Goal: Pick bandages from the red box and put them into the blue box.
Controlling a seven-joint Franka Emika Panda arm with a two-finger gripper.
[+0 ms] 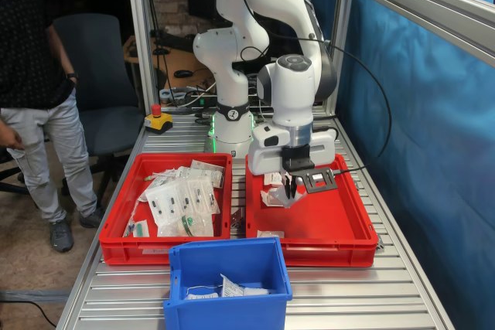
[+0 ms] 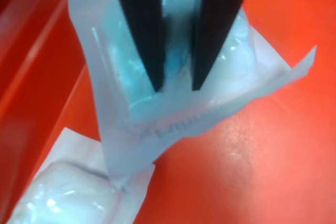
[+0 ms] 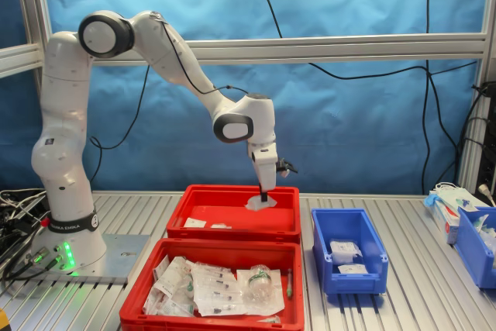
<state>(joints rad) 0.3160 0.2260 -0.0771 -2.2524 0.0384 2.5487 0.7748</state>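
White Panda arm [image 3: 155,44] reaches down over the red box [image 1: 352,226], the landmark here; in the second exterior view the same red box [image 3: 232,215] sits behind a second red tray [image 3: 139,304] heaped with flat clear packets [image 1: 182,202]. The blue box [image 1: 232,268] stands in front of the red box in the first exterior view, near the gap between the two trays, and holds a few wrapped white items [image 1: 232,287]; in the second exterior view the blue box [image 3: 318,249] is just beside the red box on the second exterior view's right. The gripper [image 1: 289,188] is raised over the red box, toward its back half. In the wrist view the gripper [image 2: 177,85] has both dark fingers [image 2: 142,30] pinched on a bandage [image 2: 226,72], a white pad in a clear crinkly wrapper, the wrapper bunched up between the tips. It is off the box floor. Another wrapped bandage [image 2: 63,195] lies on the red box floor below the held one. More small white packets [image 3: 203,224] lie inside the red box, apart from the gripper.
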